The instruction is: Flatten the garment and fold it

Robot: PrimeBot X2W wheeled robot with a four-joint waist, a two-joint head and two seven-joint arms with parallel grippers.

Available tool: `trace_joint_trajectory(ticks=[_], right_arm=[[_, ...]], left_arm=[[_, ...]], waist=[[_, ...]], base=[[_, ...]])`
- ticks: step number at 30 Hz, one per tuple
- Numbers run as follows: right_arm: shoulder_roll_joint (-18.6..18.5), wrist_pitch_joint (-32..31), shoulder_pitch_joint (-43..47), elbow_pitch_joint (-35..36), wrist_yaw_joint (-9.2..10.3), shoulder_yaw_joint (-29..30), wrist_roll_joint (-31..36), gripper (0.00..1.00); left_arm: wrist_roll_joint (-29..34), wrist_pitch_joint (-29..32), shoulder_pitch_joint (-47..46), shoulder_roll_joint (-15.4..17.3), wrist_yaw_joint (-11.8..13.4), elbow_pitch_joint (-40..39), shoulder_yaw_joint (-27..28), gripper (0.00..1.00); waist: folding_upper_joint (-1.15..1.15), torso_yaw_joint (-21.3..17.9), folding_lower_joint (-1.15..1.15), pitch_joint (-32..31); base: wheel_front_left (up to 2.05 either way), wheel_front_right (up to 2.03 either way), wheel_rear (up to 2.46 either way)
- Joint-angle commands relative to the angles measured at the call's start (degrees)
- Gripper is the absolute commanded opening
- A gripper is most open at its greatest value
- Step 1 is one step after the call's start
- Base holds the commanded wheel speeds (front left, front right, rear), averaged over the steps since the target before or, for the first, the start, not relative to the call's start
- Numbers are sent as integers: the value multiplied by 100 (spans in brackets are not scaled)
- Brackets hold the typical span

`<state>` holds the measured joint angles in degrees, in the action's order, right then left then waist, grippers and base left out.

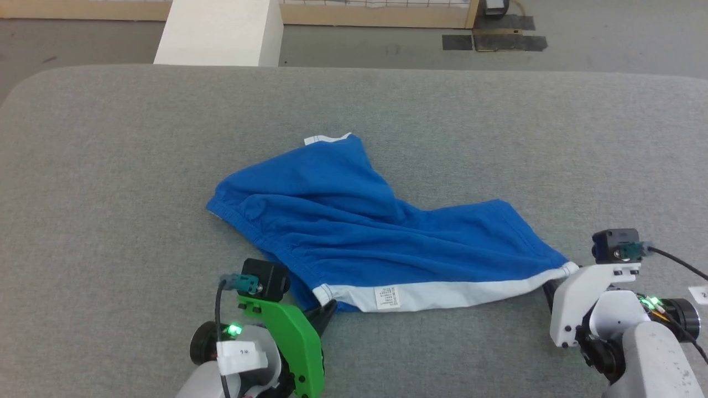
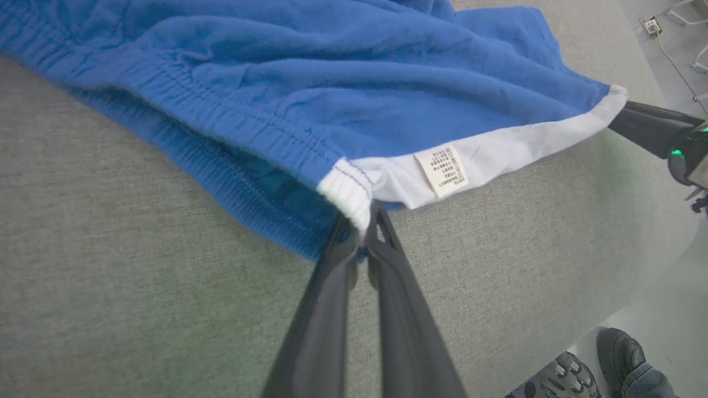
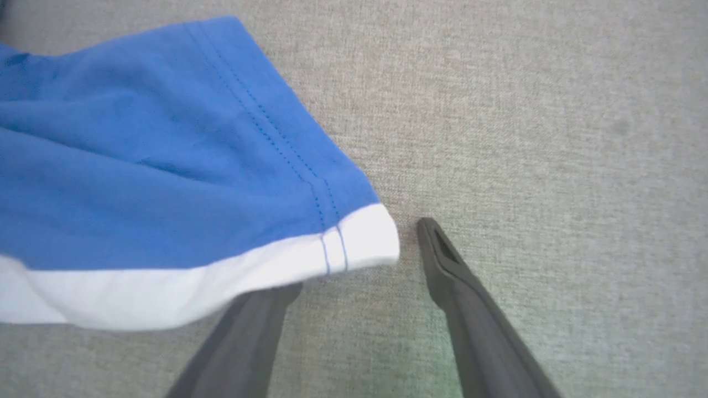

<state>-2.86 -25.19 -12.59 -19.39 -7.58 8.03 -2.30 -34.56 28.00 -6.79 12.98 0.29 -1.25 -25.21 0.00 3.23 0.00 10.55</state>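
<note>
Roughly crosswise, garment (image 1: 354, 232), waistband (image 1: 249, 229) left (hem (image 1: 539, 235) right), perhaps inside out

we find open room on the grey worktop (image 1: 110, 166) along its far edge and toward both side edges, while the crumpled garment (image 1: 359, 232) blocks the middle down toward the near edge.

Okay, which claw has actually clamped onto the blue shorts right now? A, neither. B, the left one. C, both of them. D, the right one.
B: the left claw is pinched shut on the white end of the waistband of the shorts, while the right claw stands open at the white hem corner with its fingers apart.
</note>
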Motion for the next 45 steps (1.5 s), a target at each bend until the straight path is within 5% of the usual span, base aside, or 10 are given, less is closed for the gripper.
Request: trace_joint_trajectory(ticks=[1, 6, 8, 9, 11, 25, 39, 40, 41, 45], right_arm=[[-1, -178, -62, -55, 9, -43, 72, 100], [-1, -492, -71, 38, 9, -167, 57, 100], [-1, -560, -49, 97, 9, -169, -4, 48], [-1, -588, -18, 147, 9, -137, -86, 48], [-1, -631, 76, 342, 9, -41, -141, 100], [-1, -1201, 960, 2500, 9, 442, -466, 100], [-1, -1455, 197, 837, 9, -224, 144, 100], [-1, -1454, 184, 811, 9, -220, 135, 17], [-1, -1446, 173, 800, 9, -221, 118, 0], [-1, -1477, 157, 850, 9, -265, -84, 0]], left_arm=[[-59, 3, 90, 19, 8, -40, -5, 0], [-77, -20, 108, 24, 23, -78, -3, 0], [-82, -24, 100, 25, 19, -83, -11, 0], [-85, -22, 94, 25, 13, -79, -20, 0], [-97, -20, 87, 26, 11, -76, -23, 0], [-141, 15, 114, 53, 58, -110, -57, 0], [-190, -18, 42, 59, 43, -73, -88, 0], [-193, -19, 44, 60, 46, -69, -90, 0], [-196, -22, 46, 61, 50, -65, -90, 0], [-240, -103, 84, 38, 57, -78, -60, 0]], waist=[[0, 42, 0, 15], [0, 62, 0, 50], [0, 72, 0, 67], [0, 83, 0, 66], [0, 86, 0, 68], [0, -84, 0, 76], [0, 103, 0, 181], [0, 109, 0, 178], [0, 109, 0, 170], [0, 66, 0, 60]], base=[[0, 0, 0], [0, 0, 0], [0, 0, 0], [0, 0, 0], [0, 0, 0], [0, 0, 0], [0, 0, 0], [0, 0, 0], [0, 0, 0], [0, 0, 0]])
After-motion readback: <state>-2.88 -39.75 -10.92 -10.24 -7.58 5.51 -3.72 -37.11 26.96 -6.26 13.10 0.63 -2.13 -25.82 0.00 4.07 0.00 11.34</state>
